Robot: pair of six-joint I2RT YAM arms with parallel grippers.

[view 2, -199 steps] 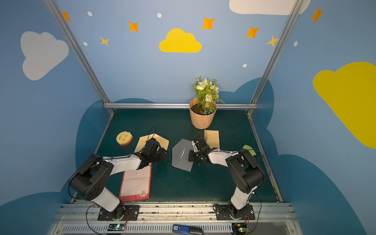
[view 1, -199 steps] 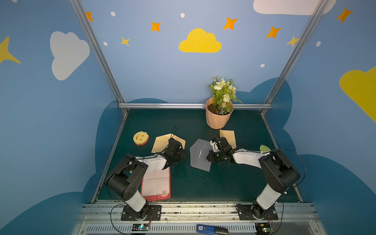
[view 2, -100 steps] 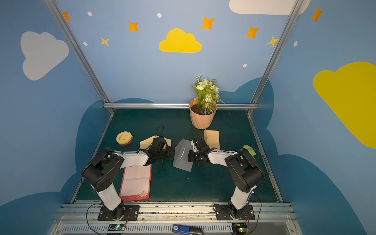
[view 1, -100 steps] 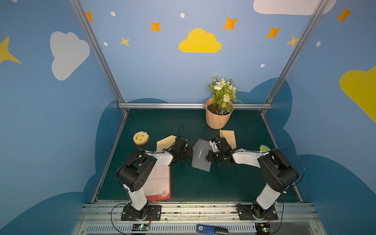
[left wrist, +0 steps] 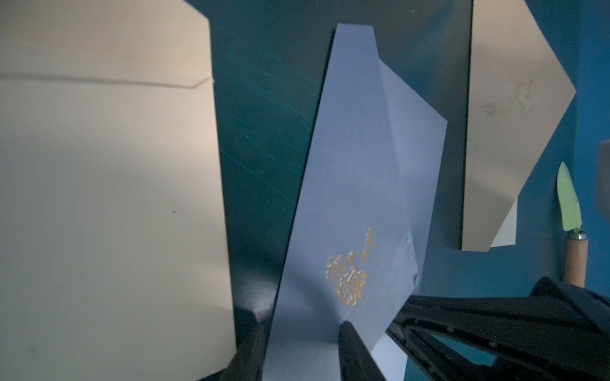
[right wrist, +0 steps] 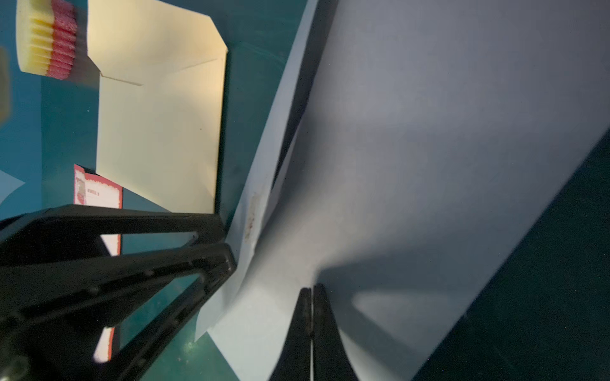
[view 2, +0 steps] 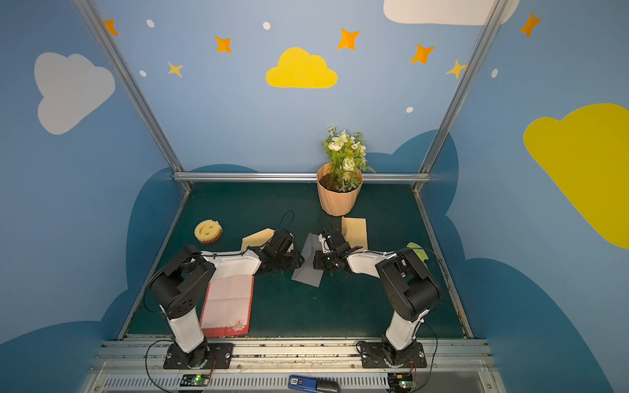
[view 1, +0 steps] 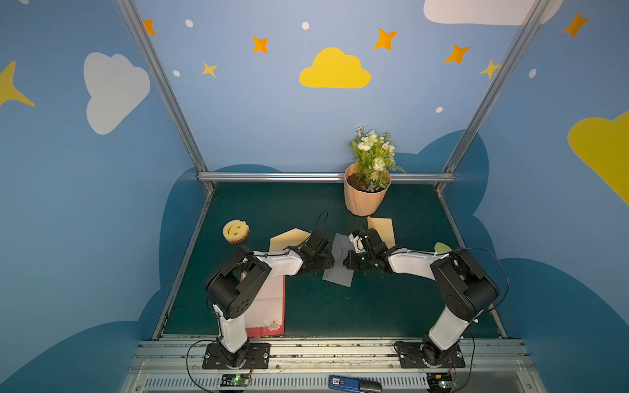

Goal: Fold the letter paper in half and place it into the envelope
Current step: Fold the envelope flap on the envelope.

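Near the near-left corner of the desk (view 1: 340,316) the letter paper (view 1: 269,306) is seen. It lies flat and unfolded and is partly covered by the left arm. It is well apart from both pairs of fingers, and the left arm is judged to be the nearer one to it.

At the middle of the desk the grey-blue envelope (view 1: 338,277) is found. Its long axis runs from the near edge toward the far edge, and one side is raised off the desk. From the right-edge side it is pinched by the right gripper (right wrist: 311,290), whose fingers are pressed together, apparently on one layer. From the left-edge side the left gripper (left wrist: 302,326) is placed with fingers spread. The envelope's edge lies between them and is not yet pinched. A further opening of these fingers is judged to be the coming move.
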